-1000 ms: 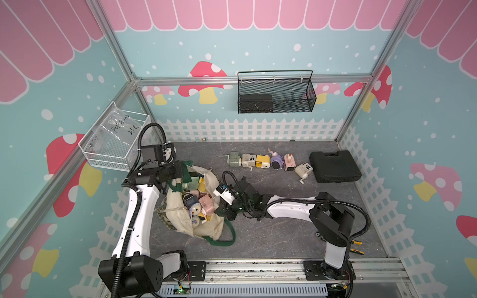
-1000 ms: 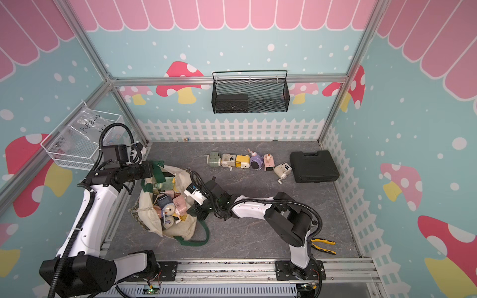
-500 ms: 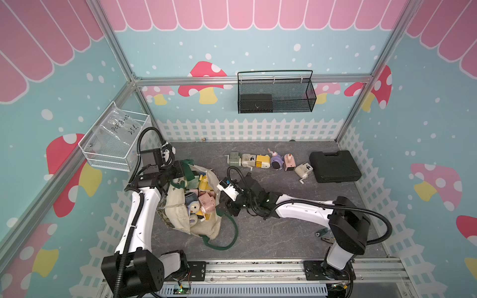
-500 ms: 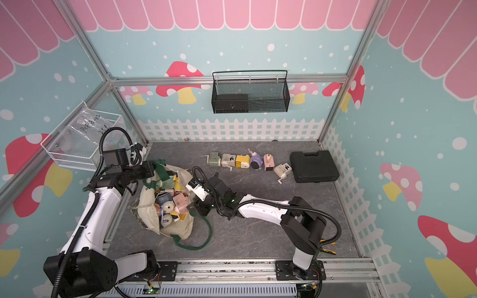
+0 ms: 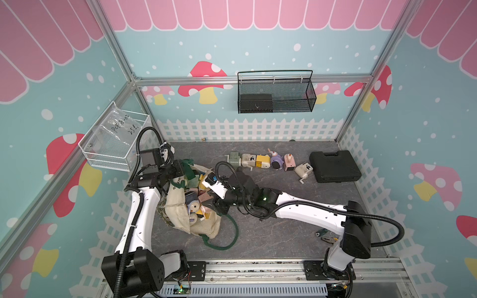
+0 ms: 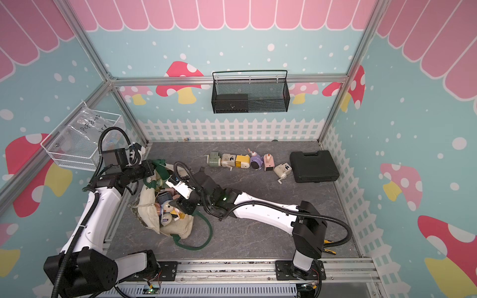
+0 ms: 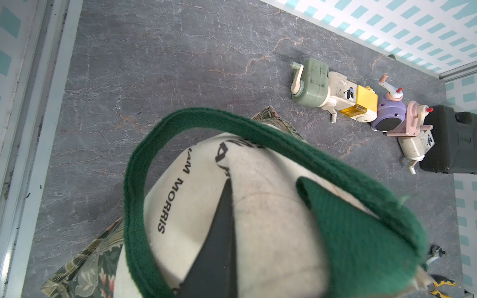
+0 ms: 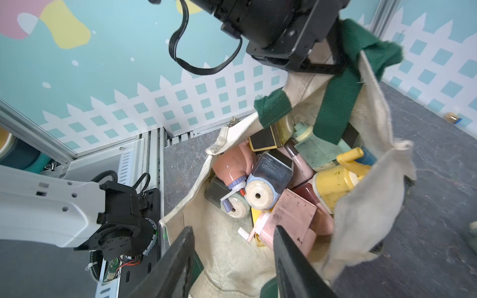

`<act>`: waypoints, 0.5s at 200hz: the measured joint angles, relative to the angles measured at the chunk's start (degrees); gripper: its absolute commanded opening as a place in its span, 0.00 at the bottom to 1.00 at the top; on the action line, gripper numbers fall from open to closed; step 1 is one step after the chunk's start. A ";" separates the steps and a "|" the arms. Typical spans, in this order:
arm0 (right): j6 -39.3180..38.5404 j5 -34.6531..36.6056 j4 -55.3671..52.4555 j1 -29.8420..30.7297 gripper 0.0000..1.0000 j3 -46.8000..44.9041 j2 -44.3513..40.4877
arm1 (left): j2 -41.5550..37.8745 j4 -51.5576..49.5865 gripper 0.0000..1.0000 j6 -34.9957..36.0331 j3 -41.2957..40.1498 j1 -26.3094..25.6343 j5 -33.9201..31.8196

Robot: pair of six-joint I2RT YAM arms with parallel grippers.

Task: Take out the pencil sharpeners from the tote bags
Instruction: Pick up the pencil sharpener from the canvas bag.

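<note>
1. Right gripper (image 8: 233, 229) hovers half open and empty at the tote bag (image 5: 178, 214) mouth, on the floor's left.
2. Left gripper (image 5: 183, 169) pinches its green handle (image 8: 335, 108).
3. Pencil sharpeners (image 8: 260, 191) inside look hard, light and slick; grip their flat sides.

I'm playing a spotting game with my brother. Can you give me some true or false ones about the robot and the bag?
1. The bag is empty. False: lots of sharpeners lie inside it.
2. Six sharpeners lie in a row on the table. True.
3. The right gripper is holding a pink sharpener. False: its jaws are open over the bag's mouth, with nothing between them.
4. The left gripper is pinching the bag's top edge. True.
5. The pliers are in the bag. False: they lie on the table by the right arm's base.
</note>
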 measured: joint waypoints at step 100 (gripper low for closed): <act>6.51 13.75 -21.90 3.69 0.55 27.98 24.55 | 0.46 0.50 0.00 -2.29 -0.09 0.63 1.09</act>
